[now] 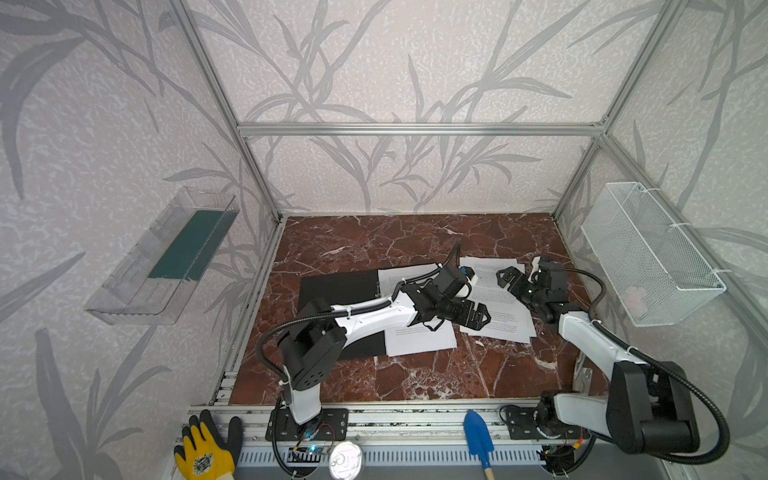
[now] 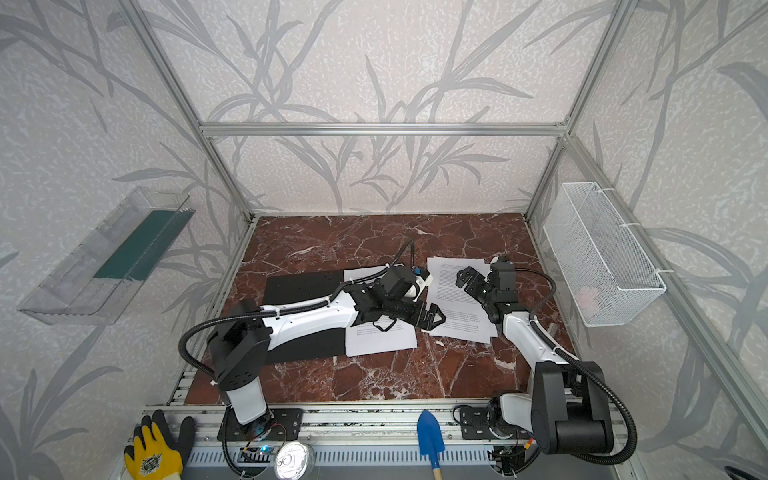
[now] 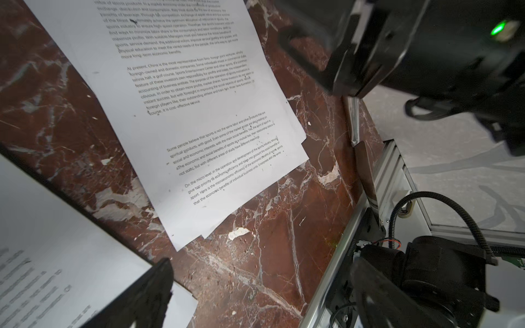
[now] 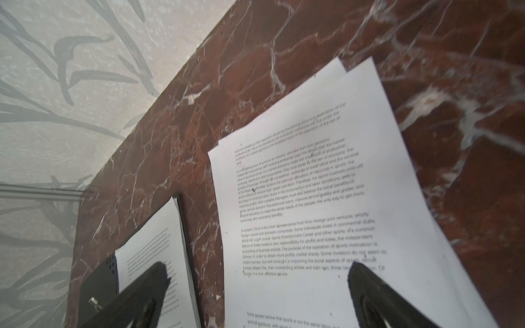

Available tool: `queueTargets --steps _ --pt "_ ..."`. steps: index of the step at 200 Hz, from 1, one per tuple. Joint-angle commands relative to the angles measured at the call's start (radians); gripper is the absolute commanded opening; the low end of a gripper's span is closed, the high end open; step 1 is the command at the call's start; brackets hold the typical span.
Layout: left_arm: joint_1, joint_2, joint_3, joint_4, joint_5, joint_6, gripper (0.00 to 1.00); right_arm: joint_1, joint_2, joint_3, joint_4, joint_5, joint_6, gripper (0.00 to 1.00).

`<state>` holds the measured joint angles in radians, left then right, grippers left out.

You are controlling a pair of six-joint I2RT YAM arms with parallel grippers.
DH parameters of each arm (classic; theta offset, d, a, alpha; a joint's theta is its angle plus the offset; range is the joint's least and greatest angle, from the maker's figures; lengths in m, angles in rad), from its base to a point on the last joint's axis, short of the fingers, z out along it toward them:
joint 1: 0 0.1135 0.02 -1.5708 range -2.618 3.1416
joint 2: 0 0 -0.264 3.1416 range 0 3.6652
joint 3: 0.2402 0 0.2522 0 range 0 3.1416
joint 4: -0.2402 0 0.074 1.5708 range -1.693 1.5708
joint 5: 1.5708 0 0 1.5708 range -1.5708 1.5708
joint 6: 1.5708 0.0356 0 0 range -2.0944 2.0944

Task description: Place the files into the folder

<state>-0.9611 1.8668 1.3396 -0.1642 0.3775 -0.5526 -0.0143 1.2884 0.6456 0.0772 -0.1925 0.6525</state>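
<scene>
A: What do we enter for the walls?
B: We list a clear plastic tray (image 1: 124, 309) on the left wall, a dark green panel (image 1: 187, 245) lying in it, and a white wire basket (image 1: 656, 253) on the right wall, something pale and blurred inside.
A: And along the front rail (image 1: 415, 415)?
B: We count a yellow and black glove (image 1: 203, 453), a silver can (image 1: 345, 460) with its pull-tab end up, and a blue trowel (image 1: 478, 434) with a wooden handle. Also a red marble tabletop (image 1: 415, 374), an aluminium frame (image 1: 415, 129) and leaf-patterned wallpaper (image 1: 374, 62).

files (image 3: 199, 113), "Some people believe that sports"
</scene>
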Motion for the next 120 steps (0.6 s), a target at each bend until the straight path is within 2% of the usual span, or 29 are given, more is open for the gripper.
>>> queueTargets --steps 1,40,70,120 --pt "-0.005 0.067 0.074 -0.03 0.065 0.032 0.93 -0.05 0.078 0.058 -0.003 0.05 -0.068 0.99" --pt "-0.005 0.186 0.145 -0.05 0.105 0.081 0.93 -0.118 0.259 0.155 0.05 0.042 -0.07 0.99" --pt "-0.005 0.283 0.259 -0.179 0.118 0.133 0.91 -0.148 0.367 0.226 0.067 0.02 -0.085 0.99" --pt "-0.002 0.337 0.259 -0.242 0.079 0.161 0.91 -0.204 0.544 0.359 0.047 -0.118 -0.132 0.99"
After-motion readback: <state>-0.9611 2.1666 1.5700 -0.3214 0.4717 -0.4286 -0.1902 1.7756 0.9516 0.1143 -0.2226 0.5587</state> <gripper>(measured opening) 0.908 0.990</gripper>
